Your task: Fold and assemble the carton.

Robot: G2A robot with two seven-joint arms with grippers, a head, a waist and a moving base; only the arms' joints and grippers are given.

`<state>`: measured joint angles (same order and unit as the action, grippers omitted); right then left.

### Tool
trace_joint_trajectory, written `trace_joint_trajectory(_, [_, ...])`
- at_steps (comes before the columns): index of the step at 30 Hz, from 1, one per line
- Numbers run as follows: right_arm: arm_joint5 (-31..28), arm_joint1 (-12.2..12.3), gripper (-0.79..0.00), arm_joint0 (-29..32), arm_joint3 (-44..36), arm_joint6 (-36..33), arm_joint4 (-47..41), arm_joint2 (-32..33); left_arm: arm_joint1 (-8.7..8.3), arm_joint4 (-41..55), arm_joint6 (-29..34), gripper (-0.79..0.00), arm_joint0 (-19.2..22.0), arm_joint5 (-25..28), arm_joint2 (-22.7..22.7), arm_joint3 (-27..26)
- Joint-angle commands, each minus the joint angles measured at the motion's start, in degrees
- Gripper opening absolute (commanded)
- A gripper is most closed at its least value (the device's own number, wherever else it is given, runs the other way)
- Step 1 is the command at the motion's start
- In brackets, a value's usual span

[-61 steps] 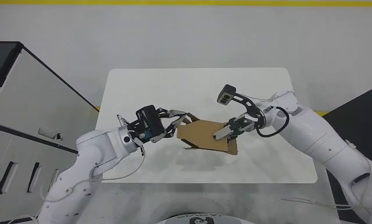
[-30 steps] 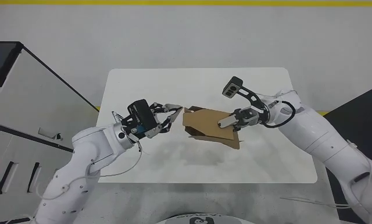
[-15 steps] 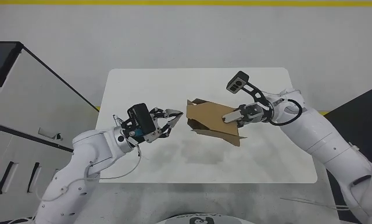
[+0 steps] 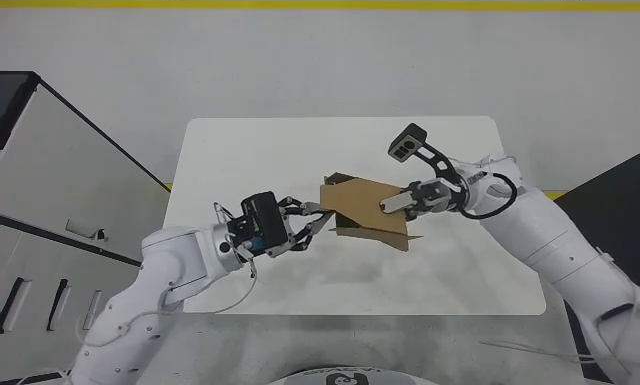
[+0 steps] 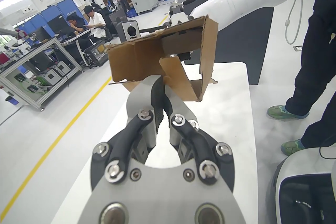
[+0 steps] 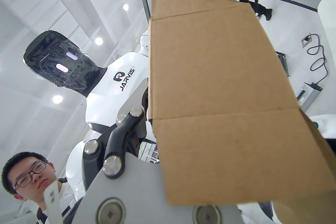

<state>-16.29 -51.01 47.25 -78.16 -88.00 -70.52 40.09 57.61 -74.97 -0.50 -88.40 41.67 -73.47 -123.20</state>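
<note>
A brown carton (image 4: 360,213), partly opened into a sleeve with loose flaps, hangs above the middle of the white table (image 4: 250,155). My right gripper (image 4: 397,199) is shut on the carton's right part, one finger lying across its top panel. In the right wrist view the carton (image 6: 218,93) covers most of that gripper (image 6: 151,117). My left gripper (image 4: 314,223) is at the carton's left end. In the left wrist view its fingers (image 5: 143,96) are shut, their tips against a bent end flap (image 5: 178,78) of the carton (image 5: 136,59).
The bare tabletop spreads around and below the carton, its front edge (image 4: 360,313) close to both arms. A black-framed stand (image 4: 60,135) stands off the table's left side.
The right gripper raised the carton and carried it slightly right. The left gripper drew back shut, then came back to the carton's left end.
</note>
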Motion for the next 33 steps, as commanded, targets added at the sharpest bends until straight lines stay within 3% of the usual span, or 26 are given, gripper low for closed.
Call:
trace_joint_trajectory(1, [0.0, -0.2, -0.785, -0.2, 0.6, 0.0, 0.0, 0.0, -0.02, -0.1, -0.1, -0.785, -0.1, 0.1, 0.1, -0.1])
trace_joint_trajectory(15, [0.0, -2.2, -0.785, -2.1, 5.5, 0.0, 0.6, 0.0, -0.15, -1.4, -0.3, -0.785, -0.3, 0.6, 0.3, -0.4])
trace_joint_trajectory(33, [0.0, -2.8, -0.785, -2.8, 3.2, 0.0, 2.3, -1.6, -0.27, -1.8, 0.4, -0.785, 0.2, 2.0, 1.3, -0.2])
